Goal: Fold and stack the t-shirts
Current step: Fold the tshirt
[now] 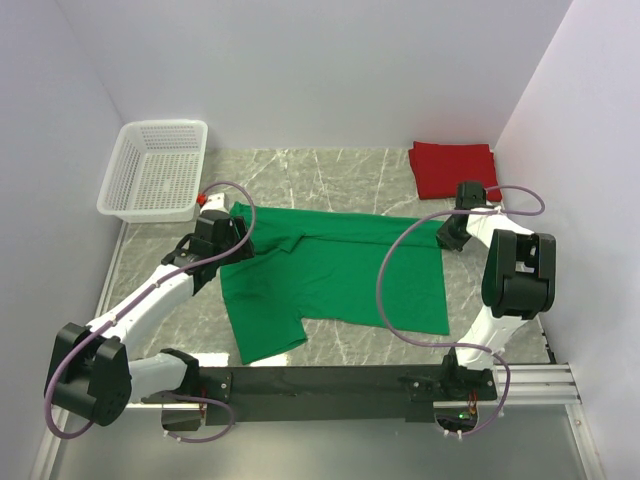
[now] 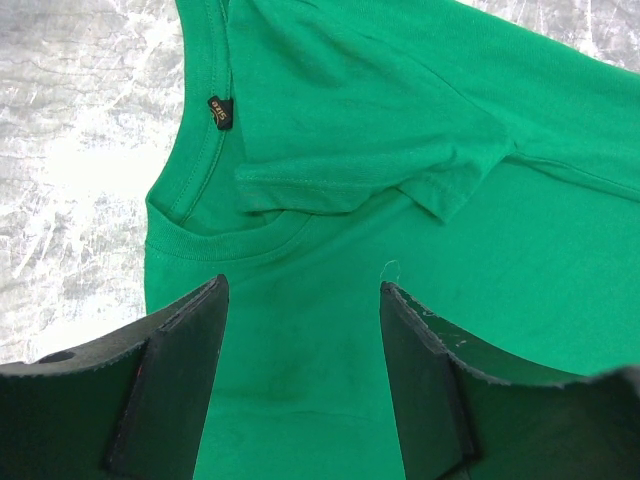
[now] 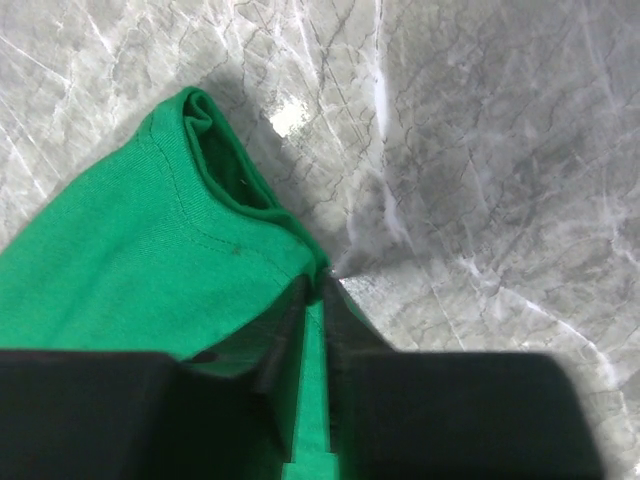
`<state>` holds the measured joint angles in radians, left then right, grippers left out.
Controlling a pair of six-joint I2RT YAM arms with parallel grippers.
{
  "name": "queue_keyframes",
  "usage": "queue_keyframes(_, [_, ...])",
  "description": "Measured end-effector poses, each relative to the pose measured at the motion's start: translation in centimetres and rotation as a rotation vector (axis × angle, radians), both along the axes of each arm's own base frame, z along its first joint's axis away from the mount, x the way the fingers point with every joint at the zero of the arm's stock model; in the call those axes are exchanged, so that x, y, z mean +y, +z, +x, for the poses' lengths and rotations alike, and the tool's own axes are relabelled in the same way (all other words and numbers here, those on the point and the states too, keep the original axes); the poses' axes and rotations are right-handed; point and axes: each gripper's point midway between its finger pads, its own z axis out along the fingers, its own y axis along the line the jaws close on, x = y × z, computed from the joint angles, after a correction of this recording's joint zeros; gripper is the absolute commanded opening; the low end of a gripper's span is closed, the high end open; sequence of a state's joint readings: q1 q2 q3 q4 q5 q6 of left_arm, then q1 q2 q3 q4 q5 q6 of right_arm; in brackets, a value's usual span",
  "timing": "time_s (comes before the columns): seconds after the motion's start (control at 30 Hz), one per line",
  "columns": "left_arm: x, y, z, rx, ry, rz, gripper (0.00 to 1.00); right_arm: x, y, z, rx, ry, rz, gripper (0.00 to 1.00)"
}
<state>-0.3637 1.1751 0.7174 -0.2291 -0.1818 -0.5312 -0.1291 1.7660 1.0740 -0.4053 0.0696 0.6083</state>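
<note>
Centre frame: green shirt (image 1: pixel 335 275) spread out. Left gripper (image 2: pixel 303 290) spread wide above its collar. Right gripper (image 3: pixel 313 288) clamped on its edge. Upper right: red shirt (image 1: pixel 452 168), folded.

The tabletop (image 1: pixel 350 172) is grey with white veins, like stone. Three things lie on it. A green shirt (image 1: pixel 330 270) is spread flat across the middle, from the left side almost to the right. Its neck hole is at the left, and one short sleeve pokes out toward the near left. A red shirt (image 1: pixel 452 168) sits folded in the far right corner, apart from the green one. A white basket (image 1: pixel 160 172) with lots of little holes rests in the far left corner.
</note>
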Motion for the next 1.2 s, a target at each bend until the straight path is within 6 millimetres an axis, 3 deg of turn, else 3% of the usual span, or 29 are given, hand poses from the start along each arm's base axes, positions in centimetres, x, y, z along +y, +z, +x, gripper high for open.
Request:
queue_keyframes(0.1, [0.0, 0.0, 0.0, 0.000, 0.000, 0.000, 0.68, -0.1, 0.0, 0.0, 0.001, -0.001, -0.003, 0.00])
queue_keyframes(1.07, [0.0, -0.4, 0.0, 0.010, -0.016, 0.020, 0.68, 0.3, 0.6, -1.7, 0.058, 0.017, 0.011, 0.01])
queue_keyframes(1.1, [0.0, -0.5, 0.0, 0.013, -0.018, 0.020, 0.68, 0.3, 0.7, -1.6, 0.055, 0.018, 0.010, 0.02])
queue_keyframes(1.2, [-0.1, -0.7, -0.1, 0.020, -0.027, 0.022, 0.67, 0.3, 0.9, -1.6, 0.048, 0.022, 0.008, 0.22])
